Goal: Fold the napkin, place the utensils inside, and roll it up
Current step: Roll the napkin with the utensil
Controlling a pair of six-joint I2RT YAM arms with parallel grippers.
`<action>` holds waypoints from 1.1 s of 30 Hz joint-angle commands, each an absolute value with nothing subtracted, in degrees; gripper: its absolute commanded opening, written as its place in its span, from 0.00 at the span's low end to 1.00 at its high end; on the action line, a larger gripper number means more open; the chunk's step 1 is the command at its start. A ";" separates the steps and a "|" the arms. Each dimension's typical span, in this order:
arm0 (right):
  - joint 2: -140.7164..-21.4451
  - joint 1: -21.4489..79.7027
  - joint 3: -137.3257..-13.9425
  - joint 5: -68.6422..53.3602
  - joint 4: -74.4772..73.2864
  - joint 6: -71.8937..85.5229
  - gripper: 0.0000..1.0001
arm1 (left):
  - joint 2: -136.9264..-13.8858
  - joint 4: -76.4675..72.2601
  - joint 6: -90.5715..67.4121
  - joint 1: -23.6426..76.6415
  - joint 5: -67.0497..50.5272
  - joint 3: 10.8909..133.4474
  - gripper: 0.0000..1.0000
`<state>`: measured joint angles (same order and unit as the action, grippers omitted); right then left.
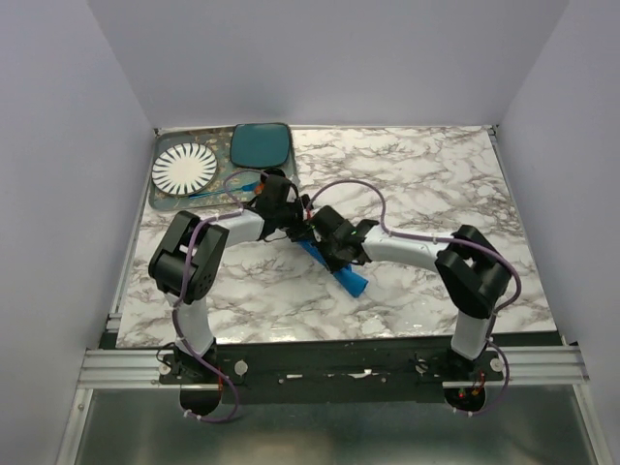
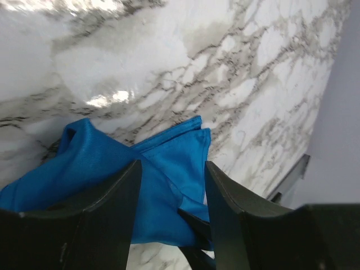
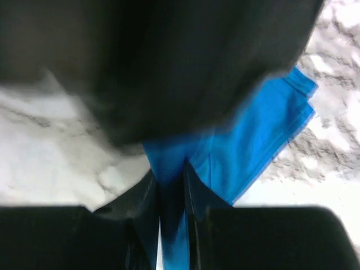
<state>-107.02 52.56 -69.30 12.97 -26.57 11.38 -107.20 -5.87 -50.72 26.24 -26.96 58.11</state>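
The blue napkin lies bunched in a long strip on the marble table, between the two arms. In the left wrist view the napkin spreads under my left gripper, whose jaws stand open and apart above the cloth without pinching it. My right gripper is shut on a raised fold of the napkin. In the top view the left gripper and the right gripper meet at the strip's far end. The fork lies on the tray at the back left.
A grey tray at the back left holds a white striped plate and a dark teal plate. The left arm's dark body fills the top of the right wrist view. White walls close in the table.
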 commanded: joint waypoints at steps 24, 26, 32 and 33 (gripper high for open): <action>-119.10 25.84 -59.15 -59.60 -7.73 22.94 0.30 | -104.94 -6.06 -51.85 27.16 -26.90 56.52 0.39; -116.73 25.93 -59.24 -55.91 -9.04 22.59 0.33 | -106.52 -6.68 -52.29 27.07 -26.81 55.55 0.37; -105.85 27.77 -62.48 -38.52 -20.73 16.79 0.42 | -107.40 -8.35 -51.59 27.25 -24.87 51.51 0.35; -104.25 28.64 -63.01 -35.45 -22.22 15.57 0.45 | -107.40 -8.52 -51.50 27.25 -24.79 51.07 0.35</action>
